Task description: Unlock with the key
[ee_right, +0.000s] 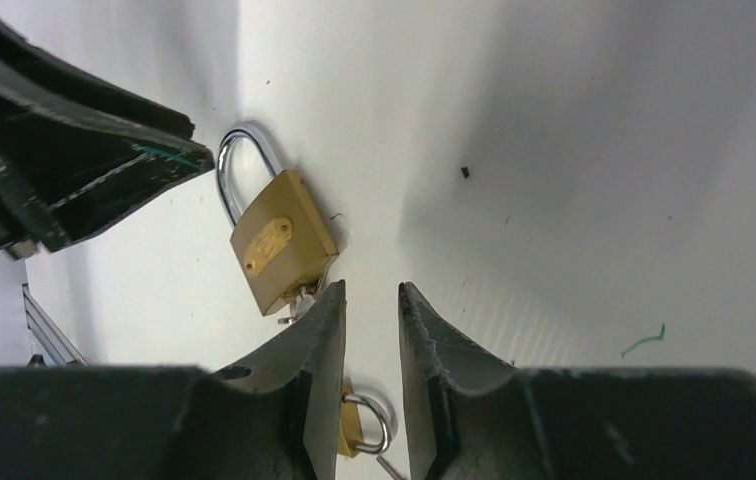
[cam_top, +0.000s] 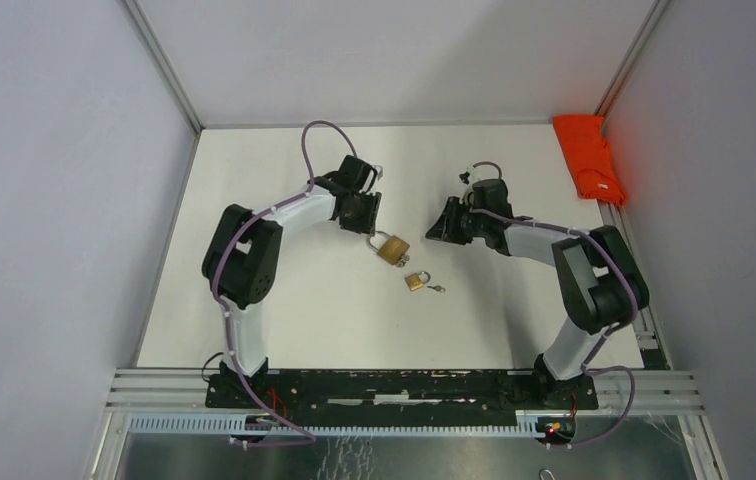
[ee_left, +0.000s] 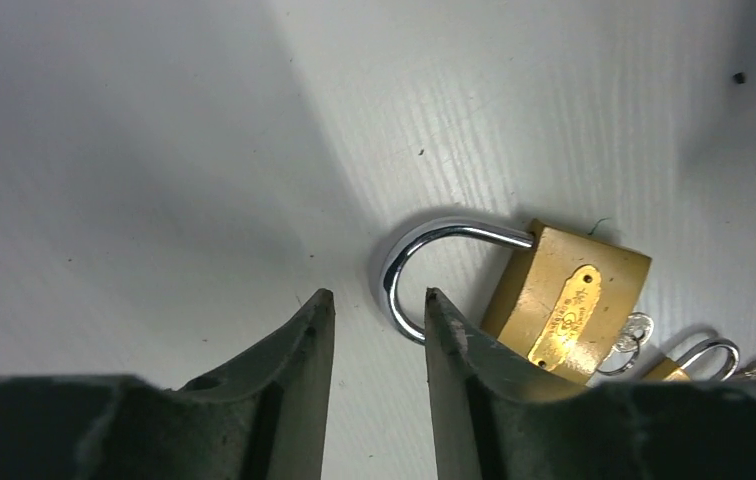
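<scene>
One camera sits high up behind the left arm (cam_top: 244,260) and the right arm (cam_top: 594,275). It looks down from far off at the whole white surface (cam_top: 354,320). One camera rides on each arm, very near the surface. The left one looks past the left tool (ee_left: 378,295), the right one past the right tool (ee_right: 372,285), both toward the middle. All three see the big lock (cam_top: 392,249).

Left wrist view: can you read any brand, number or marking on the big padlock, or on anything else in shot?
Large padlock, stamped plate: there is lettering, but it is too blurred to read.
Small padlock: too small to tell; nothing readable.
Orange cloth: no text visible.
No other writing shows in any view.
</scene>
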